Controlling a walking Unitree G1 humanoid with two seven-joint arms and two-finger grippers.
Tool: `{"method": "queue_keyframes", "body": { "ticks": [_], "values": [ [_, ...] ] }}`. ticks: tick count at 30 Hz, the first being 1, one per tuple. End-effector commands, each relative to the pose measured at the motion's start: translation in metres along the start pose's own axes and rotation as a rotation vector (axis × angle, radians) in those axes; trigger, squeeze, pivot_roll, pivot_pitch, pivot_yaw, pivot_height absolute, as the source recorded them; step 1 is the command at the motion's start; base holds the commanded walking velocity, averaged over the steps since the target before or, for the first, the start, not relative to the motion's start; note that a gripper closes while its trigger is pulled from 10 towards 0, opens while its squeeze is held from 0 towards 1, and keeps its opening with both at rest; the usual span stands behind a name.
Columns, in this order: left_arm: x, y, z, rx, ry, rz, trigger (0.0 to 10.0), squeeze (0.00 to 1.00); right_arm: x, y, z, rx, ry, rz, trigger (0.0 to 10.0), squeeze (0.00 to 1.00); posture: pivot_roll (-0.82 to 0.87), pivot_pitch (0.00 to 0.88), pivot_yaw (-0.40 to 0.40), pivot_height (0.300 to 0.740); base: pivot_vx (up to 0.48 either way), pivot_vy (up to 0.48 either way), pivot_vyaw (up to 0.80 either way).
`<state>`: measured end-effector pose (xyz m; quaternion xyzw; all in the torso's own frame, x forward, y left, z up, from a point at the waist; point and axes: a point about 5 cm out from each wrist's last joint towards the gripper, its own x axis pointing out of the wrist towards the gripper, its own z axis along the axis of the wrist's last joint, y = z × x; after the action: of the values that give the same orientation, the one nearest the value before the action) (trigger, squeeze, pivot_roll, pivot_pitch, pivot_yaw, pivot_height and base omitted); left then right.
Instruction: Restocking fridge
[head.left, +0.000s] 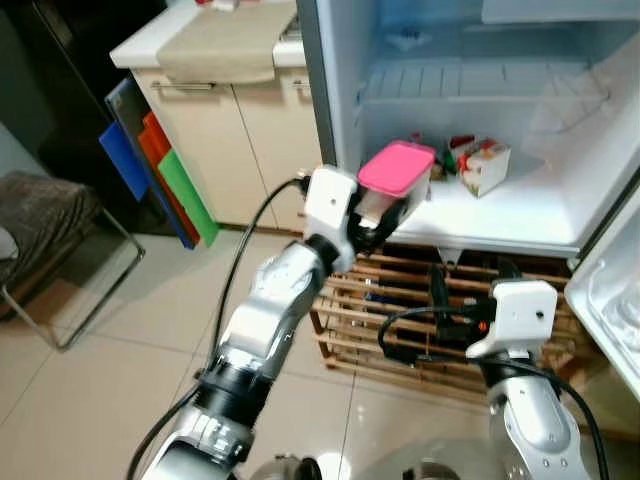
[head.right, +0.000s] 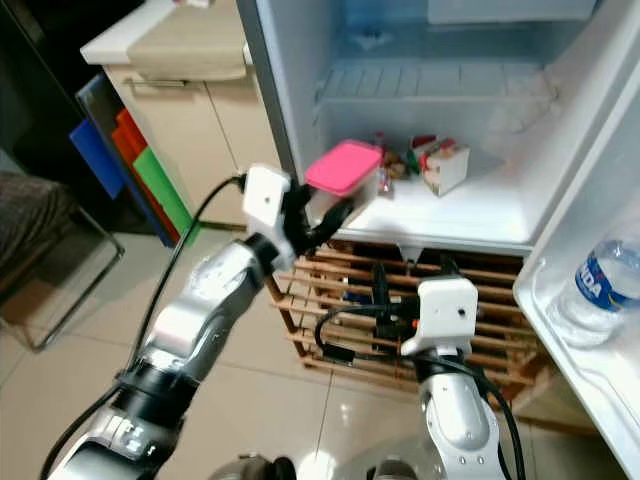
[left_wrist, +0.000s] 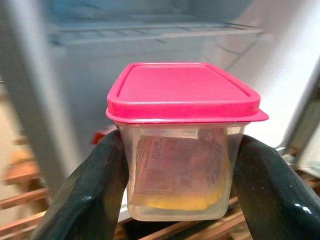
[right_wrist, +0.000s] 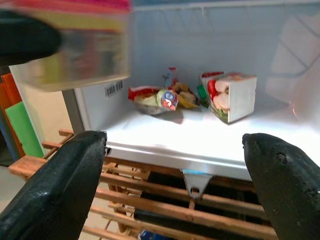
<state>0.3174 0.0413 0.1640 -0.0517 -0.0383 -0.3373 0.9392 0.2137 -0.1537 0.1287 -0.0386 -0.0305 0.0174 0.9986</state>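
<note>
One pink-lidded container (left_wrist: 182, 145) is clamped between the left gripper (head.left: 385, 212) fingers, held at the near left edge of the fridge shelf (head.left: 500, 215), not yet set down. Farther in sit a carton (right_wrist: 231, 95) and what look like snack packets (right_wrist: 157, 98). The right gripper (right_wrist: 175, 185) hangs spread and empty below the shelf.

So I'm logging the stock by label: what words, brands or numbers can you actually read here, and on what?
Nothing reads clearly.
Packet inside the pink-lidded tub held by the left hand: printed lines, too blurred.
Carton on the fridge floor: pictures, lettering too small.
Snack packets beside it: logos, unreadable.
Sticker on the fridge wall: barcode only.
Bottle in the door: blue label, white lettering only partly readable, 'NDA'.
</note>
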Motion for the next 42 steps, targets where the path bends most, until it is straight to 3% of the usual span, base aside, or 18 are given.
{"method": "queue_keyframes", "body": {
  "ticks": [1, 9, 19, 27, 35, 40, 42],
  "values": [
    [0.0, 0.003, 0.006, 0.004, -0.03, 0.019, 10.0, 0.0, 0.004, 0.002, -0.004, 0.011, 0.027, 0.013, 10.0, 0.0, -0.16, 0.002, 0.118, 0.74, 0.0, 0.0, -0.77],
    [0.001, 0.013, 0.018, 0.039, -0.038, 0.077, 10.0, 0.0, 0.024, -0.005, 0.001, -0.036, -0.02, -0.008, 10.0, 0.0, -0.14, 0.0, 0.121, 0.74, 0.0, 0.0, -0.57],
    [-0.001, 0.033, 0.007, 0.022, 0.001, 0.196, 10.0, 0.0, 0.021, -0.002, -0.005, -0.007, 0.004, -0.008, 10.0, 0.0, -0.14, 0.0, 0.128, 0.74, 0.0, 0.0, -0.39],
    [0.007, 0.041, 0.016, 0.056, -0.017, 0.221, 10.0, 0.0, 0.021, -0.006, -0.012, -0.043, 0.034, 0.013, 10.0, 0.0, -0.15, 0.0, 0.12, 0.74, 0.0, 0.0, -0.7],
    [0.0, 0.044, 0.008, 0.035, -0.01, 0.249, 10.0, 0.0, 0.009, -0.057, -0.034, -0.242, 0.14, -0.184, 10.0, 0.0, -0.15, 0.0, 0.107, 0.736, 0.0, 0.0, -0.06],
    [0.0, 0.043, 0.008, 0.032, -0.011, 0.249, 10.0, 0.0, 0.006, -0.073, -0.042, -0.288, 0.182, -0.269, 10.0, 0.0, -0.15, 0.0, 0.106, 0.736, 0.0, 0.0, 0.0],
    [0.0, 0.043, 0.008, 0.031, -0.011, 0.248, 10.0, 0.0, 0.005, -0.092, -0.047, -0.321, 0.216, -0.347, 10.0, 0.0, -0.15, 0.0, 0.111, 0.736, 0.0, 0.0, 0.0]
  ]
}}
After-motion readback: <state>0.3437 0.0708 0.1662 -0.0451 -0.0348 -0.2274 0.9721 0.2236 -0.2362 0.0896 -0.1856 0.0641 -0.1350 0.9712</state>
